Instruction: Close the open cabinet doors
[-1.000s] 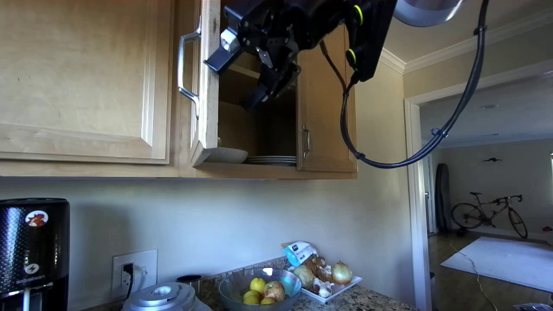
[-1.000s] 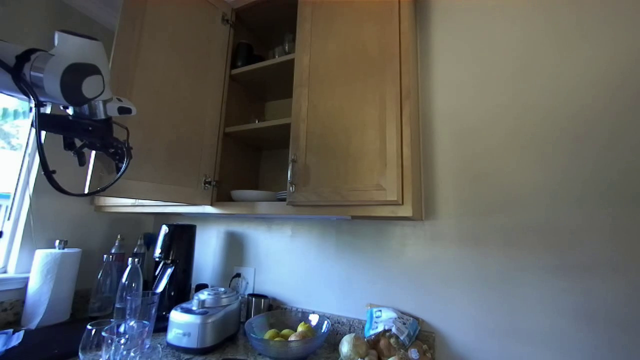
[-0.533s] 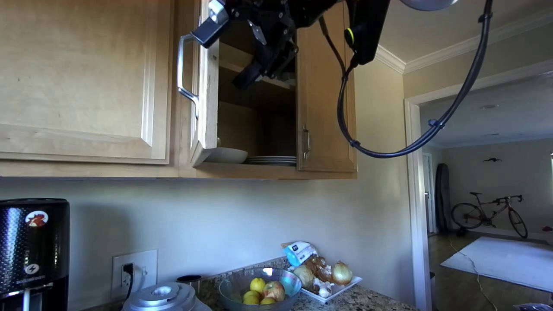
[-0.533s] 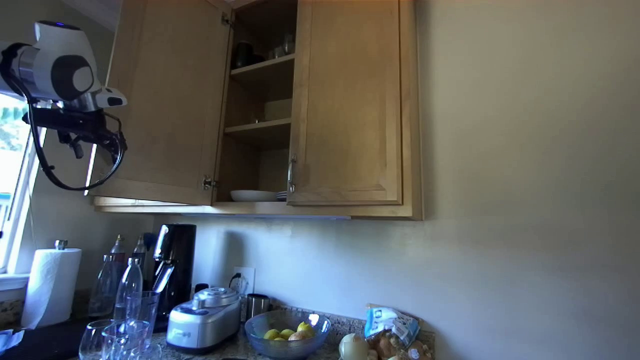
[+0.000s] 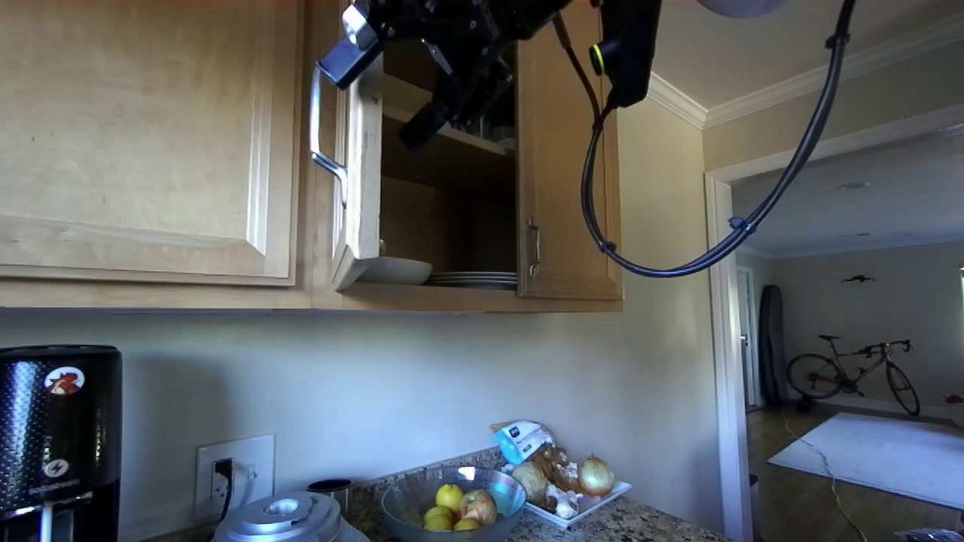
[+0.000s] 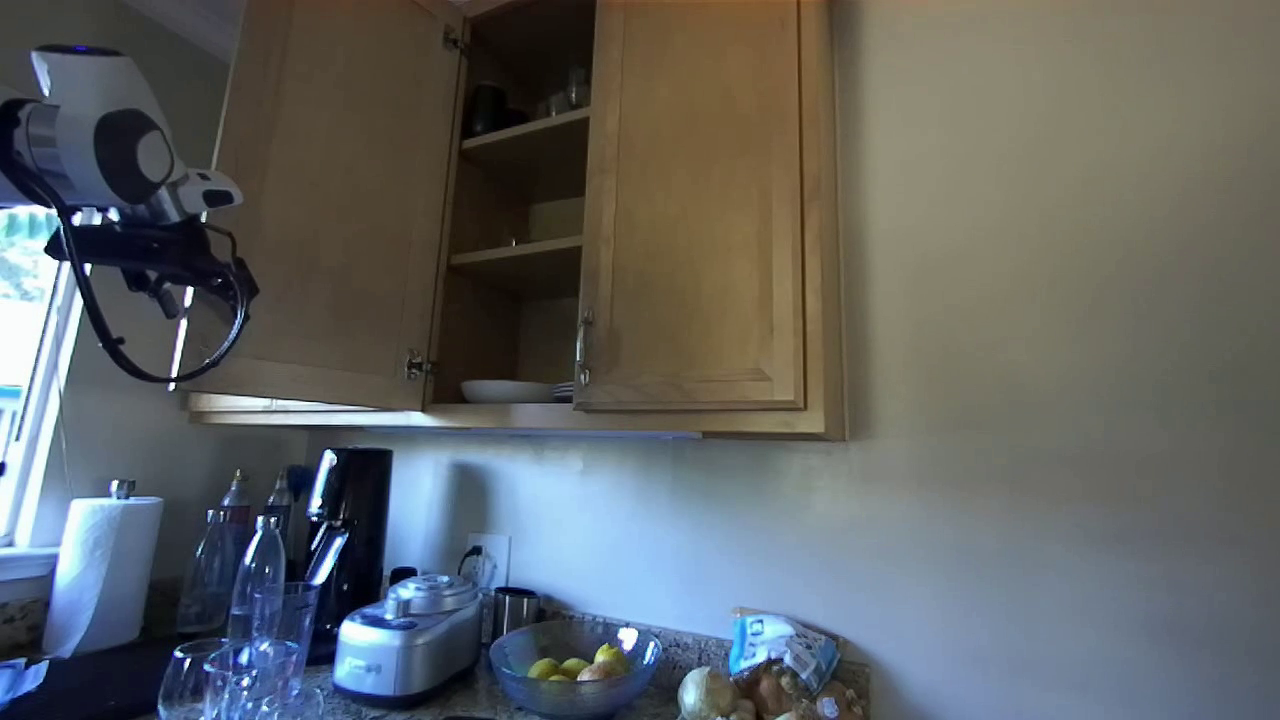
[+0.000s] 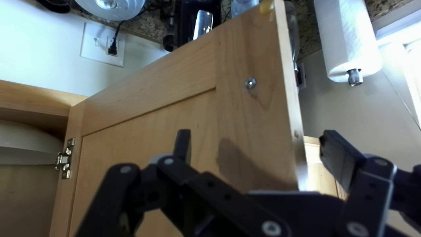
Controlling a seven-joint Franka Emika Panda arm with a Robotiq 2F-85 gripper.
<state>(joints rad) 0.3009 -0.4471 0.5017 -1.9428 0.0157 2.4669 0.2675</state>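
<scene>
The open door [image 7: 148, 121] sticks out from the high cupboard [image 6: 823, 260]. The fingers [image 7: 342, 158] are wide apart with a gap between them. In the wrist view, the free edge [image 7: 292, 98] of the open door shows in that gap; you cannot tell if they touch it. In an exterior view, one of the fingers hides the top of the handle [image 5: 315, 120]. The twin door [image 6: 700, 220] looks closed, flat on the cupboard front. Inside, at the bottom, are a white bowl [image 5: 395, 269] and a pile of plates [image 5: 472, 280]. Down on the worktop [image 5: 640, 523] sit a big clear bowl [image 6: 575, 697] with fruit [image 5: 477, 506] in it and onions [image 5: 596, 476] on a white dish [image 5: 605, 501]. Farthest off stands a bike [image 5: 846, 384].
</scene>
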